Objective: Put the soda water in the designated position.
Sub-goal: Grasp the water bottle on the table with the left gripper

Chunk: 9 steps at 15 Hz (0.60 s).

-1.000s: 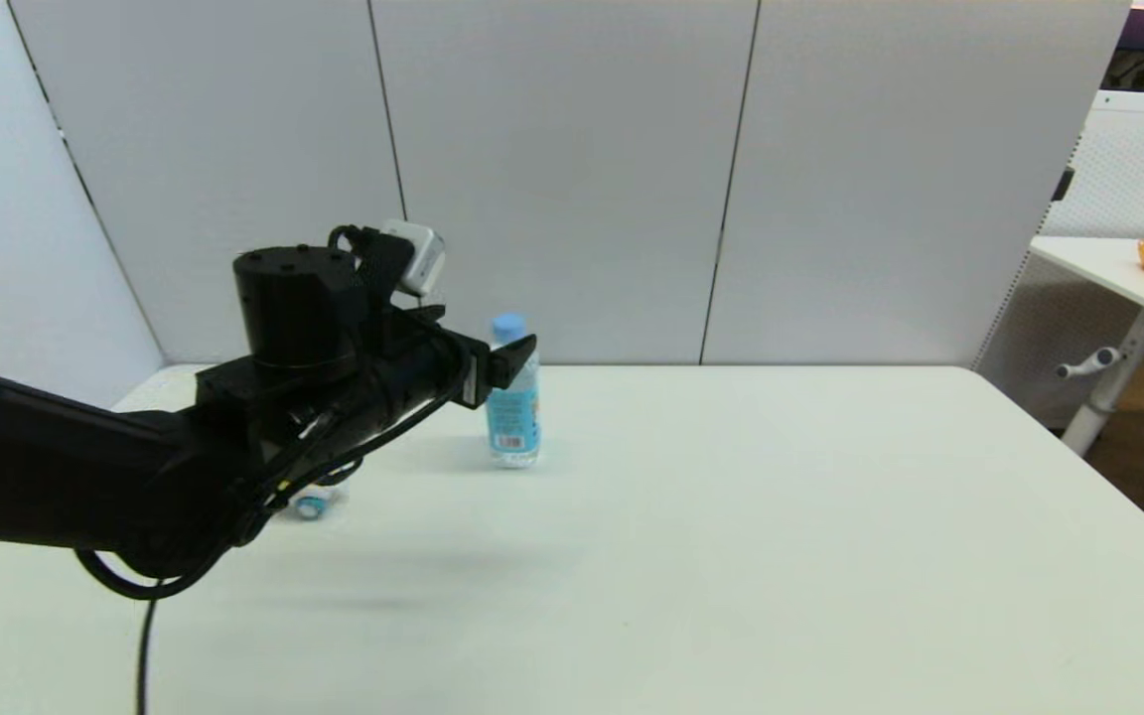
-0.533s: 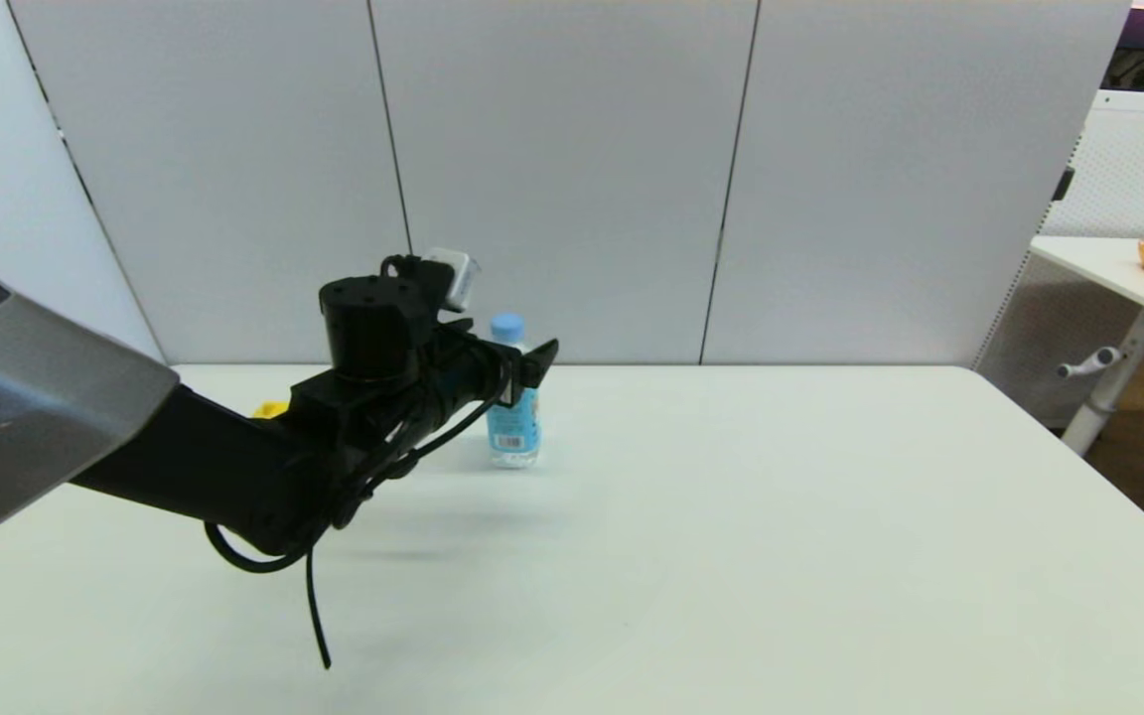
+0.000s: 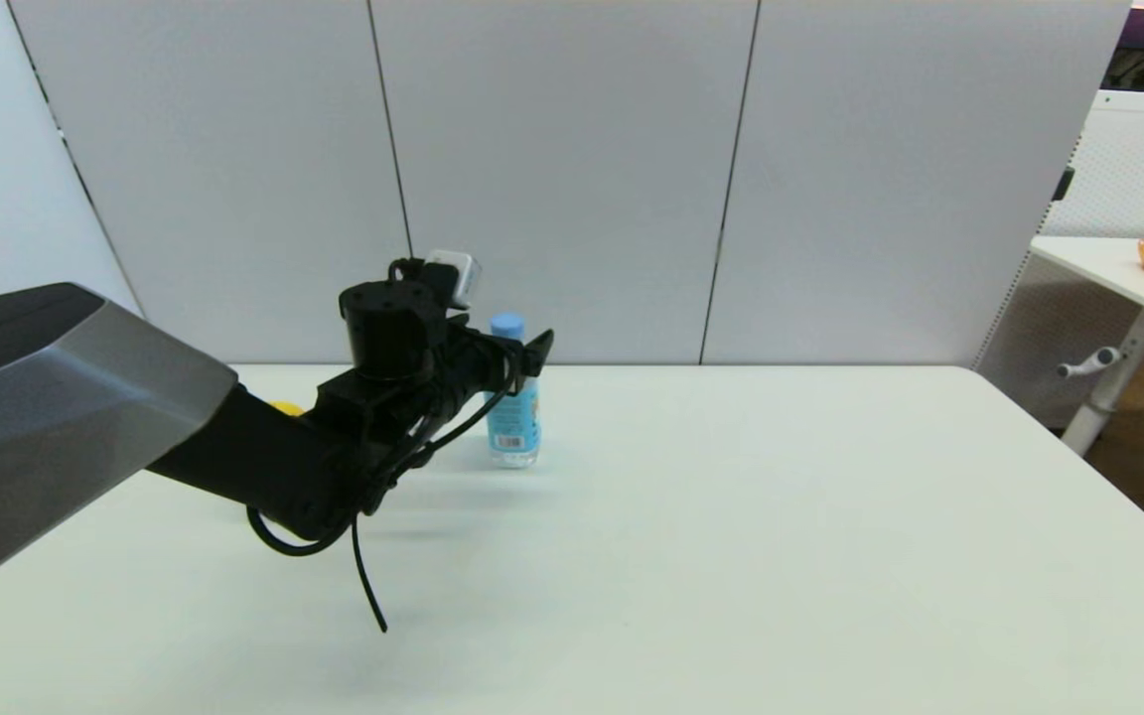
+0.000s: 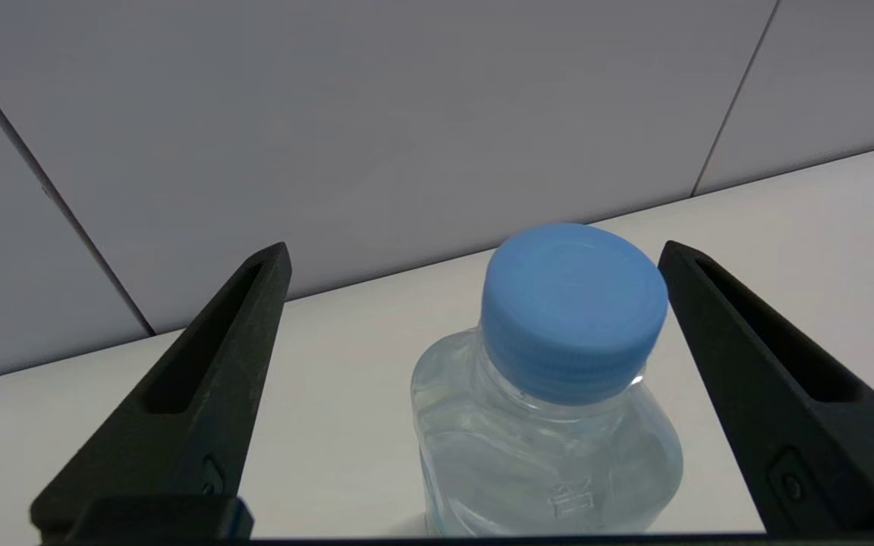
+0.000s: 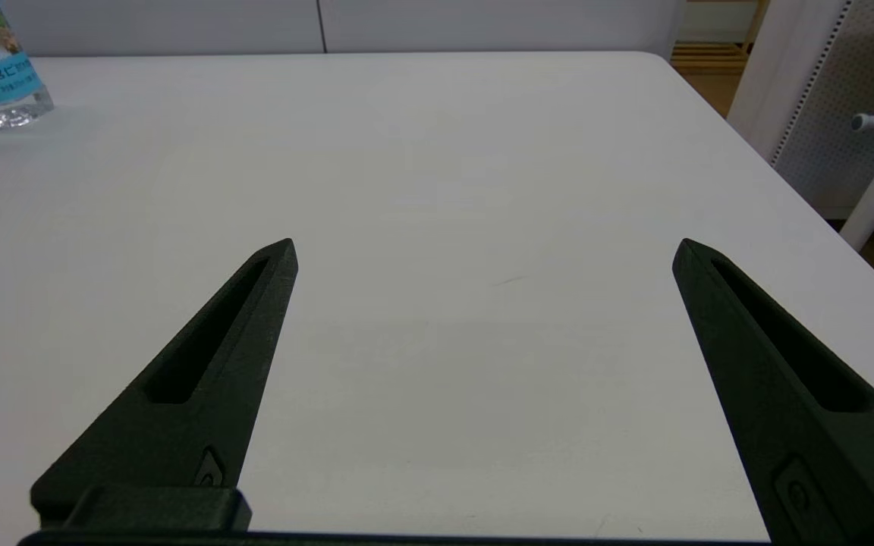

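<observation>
We have eased our left gripper (image 4: 473, 254) a little nearer since half a second ago; its fingers now gape wide around the small clear plastic soda water bottle (image 3: 513, 407) with light blue cap (image 4: 573, 307), standing upright between them, nearer one finger (image 4: 748, 364), ungripped. Our right gripper (image 5: 482, 246) hangs wide apart, well off from it.
</observation>
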Each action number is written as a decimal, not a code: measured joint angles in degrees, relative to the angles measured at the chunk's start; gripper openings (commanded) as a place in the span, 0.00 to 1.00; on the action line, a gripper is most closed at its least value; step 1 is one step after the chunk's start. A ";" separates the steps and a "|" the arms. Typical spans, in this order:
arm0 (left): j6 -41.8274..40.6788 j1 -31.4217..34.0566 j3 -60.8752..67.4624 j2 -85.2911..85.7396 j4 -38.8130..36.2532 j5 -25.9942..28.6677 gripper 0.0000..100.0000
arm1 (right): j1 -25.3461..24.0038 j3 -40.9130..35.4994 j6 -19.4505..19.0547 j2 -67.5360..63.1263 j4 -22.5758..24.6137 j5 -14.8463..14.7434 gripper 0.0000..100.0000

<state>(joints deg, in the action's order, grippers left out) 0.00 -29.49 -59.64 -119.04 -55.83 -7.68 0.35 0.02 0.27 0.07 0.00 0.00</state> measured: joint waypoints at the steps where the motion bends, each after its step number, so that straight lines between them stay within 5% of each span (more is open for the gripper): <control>1: 0.00 0.09 -0.01 -0.06 -0.12 -0.02 1.00 | 0.00 0.00 0.00 0.00 0.00 0.00 1.00; 7: -0.10 0.06 -0.12 0.29 -0.45 -0.06 1.00 | 0.00 0.00 -0.02 0.00 0.00 0.00 1.00; 8: -0.10 0.06 -0.12 0.40 -0.45 -0.06 0.00 | 0.00 0.00 0.00 0.00 0.00 0.00 1.00; 9: -0.07 0.05 -0.12 0.46 -0.41 -0.02 0.00 | 0.00 0.00 -0.02 0.00 0.00 0.00 1.00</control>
<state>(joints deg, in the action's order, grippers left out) -0.07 -29.44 -59.76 -118.58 -56.25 -7.70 0.35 0.02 0.24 0.07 0.00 0.00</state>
